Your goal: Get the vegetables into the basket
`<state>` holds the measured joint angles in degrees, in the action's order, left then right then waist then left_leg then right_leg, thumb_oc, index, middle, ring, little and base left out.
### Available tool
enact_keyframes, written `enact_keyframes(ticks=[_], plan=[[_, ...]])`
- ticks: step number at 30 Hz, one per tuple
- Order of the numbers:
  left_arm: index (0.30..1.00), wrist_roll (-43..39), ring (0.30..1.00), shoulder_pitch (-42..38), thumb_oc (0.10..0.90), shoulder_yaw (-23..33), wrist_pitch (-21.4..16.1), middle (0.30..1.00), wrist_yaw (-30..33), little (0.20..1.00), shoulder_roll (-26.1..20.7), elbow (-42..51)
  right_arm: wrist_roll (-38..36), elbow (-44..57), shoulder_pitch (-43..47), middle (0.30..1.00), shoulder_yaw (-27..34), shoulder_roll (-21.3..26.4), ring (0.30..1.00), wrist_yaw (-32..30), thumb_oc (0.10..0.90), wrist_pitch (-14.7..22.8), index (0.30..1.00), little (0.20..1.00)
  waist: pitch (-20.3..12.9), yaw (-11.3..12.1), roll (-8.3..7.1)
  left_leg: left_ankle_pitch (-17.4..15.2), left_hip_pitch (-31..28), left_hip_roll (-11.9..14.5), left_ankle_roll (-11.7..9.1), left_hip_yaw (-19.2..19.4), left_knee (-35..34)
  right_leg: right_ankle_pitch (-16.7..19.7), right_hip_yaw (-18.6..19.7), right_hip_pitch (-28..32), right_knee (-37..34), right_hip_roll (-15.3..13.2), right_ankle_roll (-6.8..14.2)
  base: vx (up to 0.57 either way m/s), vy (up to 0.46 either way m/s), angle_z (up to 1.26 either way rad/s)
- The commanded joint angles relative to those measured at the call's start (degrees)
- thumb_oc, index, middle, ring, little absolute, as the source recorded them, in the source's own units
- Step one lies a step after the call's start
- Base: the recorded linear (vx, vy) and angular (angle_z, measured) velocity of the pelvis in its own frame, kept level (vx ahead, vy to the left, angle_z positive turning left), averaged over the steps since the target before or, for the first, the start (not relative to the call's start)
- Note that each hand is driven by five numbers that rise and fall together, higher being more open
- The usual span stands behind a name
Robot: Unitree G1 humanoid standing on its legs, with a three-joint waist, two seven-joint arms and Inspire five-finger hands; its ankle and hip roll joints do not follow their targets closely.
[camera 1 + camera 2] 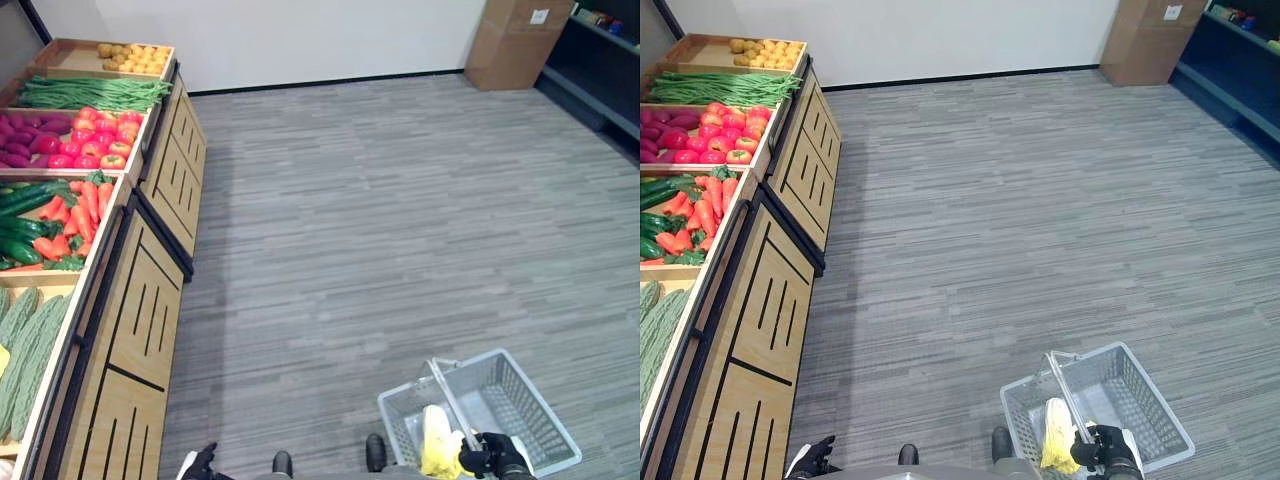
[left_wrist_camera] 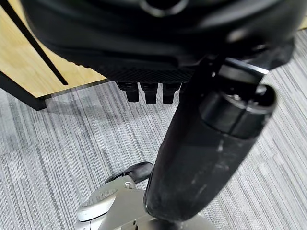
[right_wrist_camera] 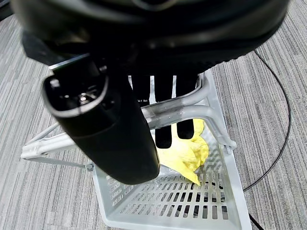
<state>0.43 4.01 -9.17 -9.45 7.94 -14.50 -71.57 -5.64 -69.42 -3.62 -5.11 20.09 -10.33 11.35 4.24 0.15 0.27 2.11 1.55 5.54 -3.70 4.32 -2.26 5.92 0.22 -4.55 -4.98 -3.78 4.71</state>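
A grey plastic basket (image 1: 545,405) hangs just above the carpet at the lower right, with a yellow leafy vegetable (image 1: 437,440) lying in it. My right hand (image 1: 497,455) is shut on the basket's handle (image 1: 450,400); the right wrist view shows its fingers (image 3: 165,136) curled round the bar above the yellow vegetable (image 3: 184,153). My left hand (image 1: 200,463) hangs low by the stand's front, fingers (image 2: 148,91) relaxed and holding nothing. On the left, crates hold carrots (image 1: 85,210), cucumbers (image 1: 25,215), tomatoes (image 1: 105,140), green beans (image 1: 90,92) and bitter gourds (image 1: 30,340).
The wooden produce stand (image 1: 140,300) runs along the left side, with a crate of yellow-brown round produce (image 1: 135,57) at its far end. A cardboard box (image 1: 515,40) and dark shelving (image 1: 600,70) stand at the far right. Grey carpet lies between them.
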Motion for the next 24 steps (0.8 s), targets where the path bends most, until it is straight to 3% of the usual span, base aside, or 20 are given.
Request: enact_keyframes(ticks=[1,5,7,10,12,16,20,23,24], plan=[[1.0,-3.28,1.0,-3.61,0.9,0.36,-1.42,1.0,0.75,1.0,0.34,1.09,-3.77,2.98,4.88,0.3,0.49,1.17,0.3,-0.43,0.4,3.5,0.3,0.3,4.05,0.29,-3.85,-3.31,3.17,1.38,-1.13,0.75,7.36,-2.31,-0.46,3.22,4.49,-8.77,6.64,0.01,0.133,-0.03],[1.0,-3.99,1.0,-4.44,0.9,0.41,-1.33,1.0,0.47,1.0,-0.02,1.13,-4.18,3.41,5.21,0.3,0.7,1.13,0.3,-0.38,0.4,3.27,0.3,0.3,4.15,0.38,-4.45,-4.77,4.43,-0.34,0.21,0.39,8.58,-0.93,-0.06,1.92,6.6,-10.37,7.72,0.02,0.152,0.01],[1.0,-3.43,1.0,-5.22,0.9,-0.41,-1.29,1.0,0.39,1.0,-0.76,1.81,-4.87,3.6,5.84,0.3,0.7,1.06,0.3,-0.46,0.4,3.28,0.3,0.3,5.21,0.22,-4.61,-5.43,5.08,-1.58,1.55,-0.23,8.83,1.61,1.5,-1.15,11.92,-10.96,8.33,-0.02,0.19,0.05],[1.0,-3.08,1.0,-5.48,0.9,-1.01,-1.33,1.0,0.2,1.0,-1.78,3.29,-5.47,5.2,6.91,0.3,0.38,0.94,0.3,-0.73,0.4,3.42,0.3,0.3,7.15,0.36,-4.13,-6.46,5.04,-2.51,3.51,-0.1,9.5,4.22,1.5,-5.84,20.67,-10.72,7.64,-0.01,0.175,0.05],[1.0,-3.17,1.0,-5.47,0.9,-0.77,-1.32,1.0,0.38,1.0,-1.97,3.38,-6.02,5.6,7.4,0.3,0.31,0.4,0.3,-1.01,0.4,3.58,0.3,0.3,7.8,0.37,-3.64,-7.18,4.05,-2.82,4.08,-0.37,9.55,4.22,1.3,-7.49,23.74,-9.91,7.09,0.12,0.133,-0.02],[1.0,-3.5,1.0,-5.45,0.9,-0.19,-1.29,1.0,0.64,1.0,-1.95,2.4,-6.73,6.25,8.34,0.3,-0.75,0.28,0.3,-1.12,0.4,3.9,0.3,0.3,8.75,-0.86,-3.59,-8.62,-0.01,-3.67,3.92,-0.12,7.55,2.27,-0.78,-11.44,17.63,-7.9,6.08,0.22,0.045,-0.01],[1.0,-4.45,1.0,-6.97,0.9,-0.67,-1.29,1.0,1.25,1.0,-0.89,1.3,-6.65,7.17,9.47,0.3,-1.58,0.66,0.3,-2.13,0.4,4.08,0.3,0.3,9.78,-3.08,-3.7,-10.67,-4.74,-3.89,2.94,-2.03,5.76,5.47,0.88,-15.23,7.8,-6.56,7.34,0.29,-0.073,0.05],[1.0,-5.62,1.0,-7.34,0.9,-0.78,-1.19,1.0,1.41,1.0,-0.06,0.68,-6.34,7.38,9.04,0.3,-1.89,0.92,0.3,-1.94,0.4,3.8,0.3,0.3,9.23,-4.16,-3.72,-11.9,-8.12,-3.56,2.13,-3.72,4.88,6.36,1.48,-16.61,7.69,-5.36,7.5,0.32,-0.162,0.62],[1.0,-7.67,1.0,-7.61,0.9,-0.05,-0.84,1.0,2.2,1.0,1.26,-0.37,-6.43,6.38,8.85,0.3,-2.05,1.56,0.3,-1.85,0.4,3.8,0.3,0.3,8.37,-4.28,-3.21,-11.39,-8.91,-2.27,0.86,-5.42,6.36,5.91,0.81,-15.97,9.28,-4.38,6.11,0.39,-0.357,0.83]])
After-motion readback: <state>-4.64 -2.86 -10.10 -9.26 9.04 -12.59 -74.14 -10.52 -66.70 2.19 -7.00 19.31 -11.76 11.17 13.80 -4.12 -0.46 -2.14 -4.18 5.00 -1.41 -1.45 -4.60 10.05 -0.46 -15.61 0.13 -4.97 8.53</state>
